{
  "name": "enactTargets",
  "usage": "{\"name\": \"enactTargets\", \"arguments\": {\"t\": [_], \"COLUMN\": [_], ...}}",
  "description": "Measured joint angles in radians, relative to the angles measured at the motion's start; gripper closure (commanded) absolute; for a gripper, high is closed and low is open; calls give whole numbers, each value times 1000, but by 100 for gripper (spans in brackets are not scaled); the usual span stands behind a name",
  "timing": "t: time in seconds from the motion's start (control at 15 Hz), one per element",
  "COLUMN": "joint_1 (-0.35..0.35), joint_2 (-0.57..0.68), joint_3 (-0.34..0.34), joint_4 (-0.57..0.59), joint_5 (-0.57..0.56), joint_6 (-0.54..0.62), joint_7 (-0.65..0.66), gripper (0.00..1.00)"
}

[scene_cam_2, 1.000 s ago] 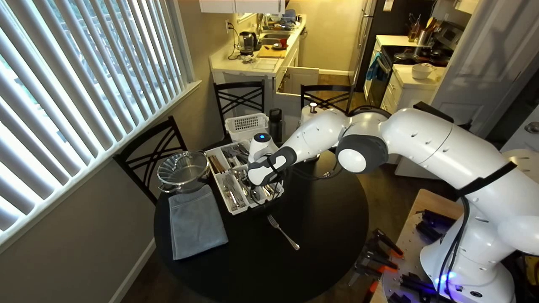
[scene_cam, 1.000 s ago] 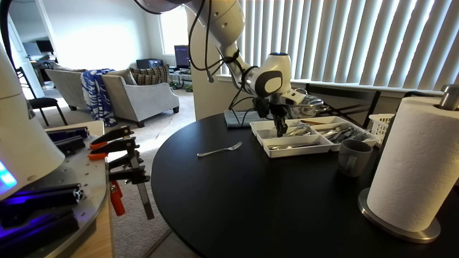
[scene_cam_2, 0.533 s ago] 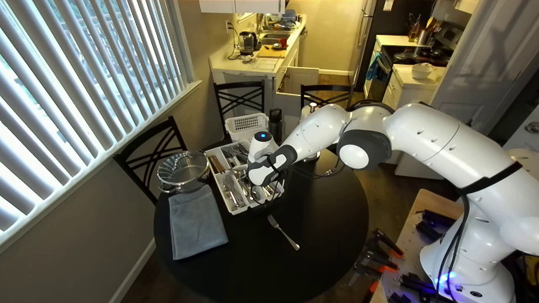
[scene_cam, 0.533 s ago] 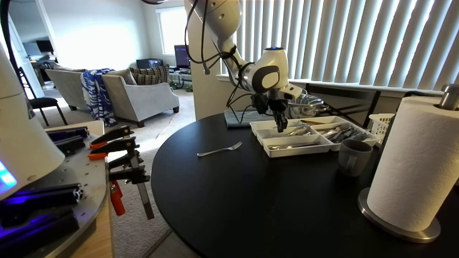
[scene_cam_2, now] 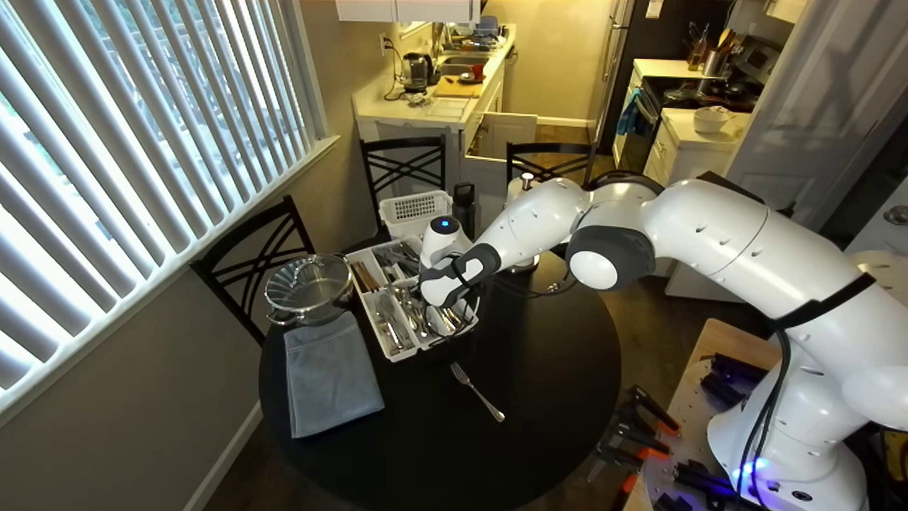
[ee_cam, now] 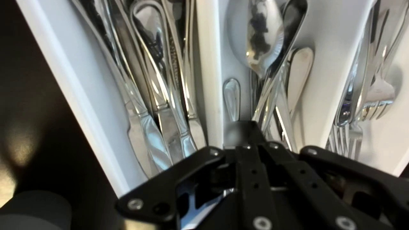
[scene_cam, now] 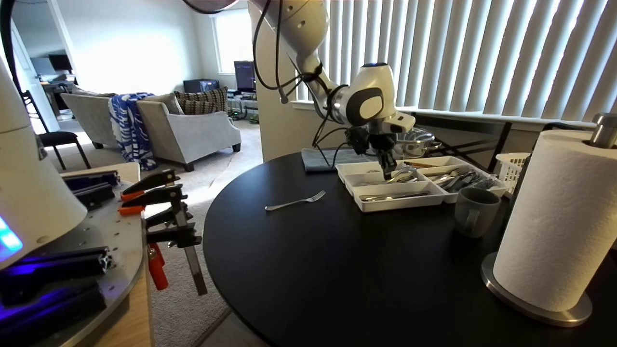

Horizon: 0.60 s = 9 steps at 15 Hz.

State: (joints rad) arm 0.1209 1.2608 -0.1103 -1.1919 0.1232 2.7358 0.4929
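Note:
My gripper [scene_cam: 387,174] hangs over the white cutlery tray [scene_cam: 404,204], above its middle compartment. In the wrist view the black fingers [ee_cam: 247,132] come together, with nothing seen between them; the tip is partly blurred. Just beyond the tip lie a spoon [ee_cam: 265,35] and other handles in the middle compartment. Several knives [ee_cam: 159,105] lie in the compartment to the left, and forks [ee_cam: 380,92] lie to the right. A single fork [scene_cam: 296,201] lies on the black table outside the tray; it also shows in an exterior view [scene_cam_2: 477,392], where the arm hides the fingers.
A metal pot [scene_cam_2: 308,287] and a folded grey cloth [scene_cam_2: 333,376] lie beside the tray. A grey mug [scene_cam: 476,212] and a paper towel roll [scene_cam: 554,221] stand on the table. A white basket [scene_cam_2: 417,207] and a dark bottle [scene_cam_2: 464,209] are behind the tray.
The gripper has risen slightly, then shifted rightward in an exterior view, with the hand tilting. It stays over the tray. The fork on the table has not moved.

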Motion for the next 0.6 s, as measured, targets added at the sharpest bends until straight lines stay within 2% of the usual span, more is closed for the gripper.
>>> {"name": "enactTargets", "arguments": {"t": [0.53,0.6], "joint_1": [1,1], "joint_2": [67,79], "joint_3": [-3,0], "joint_4": [132,146], "joint_5": [0,0], "joint_6": [-100,-112], "joint_7": [0,0], "gripper": [100,75]}}
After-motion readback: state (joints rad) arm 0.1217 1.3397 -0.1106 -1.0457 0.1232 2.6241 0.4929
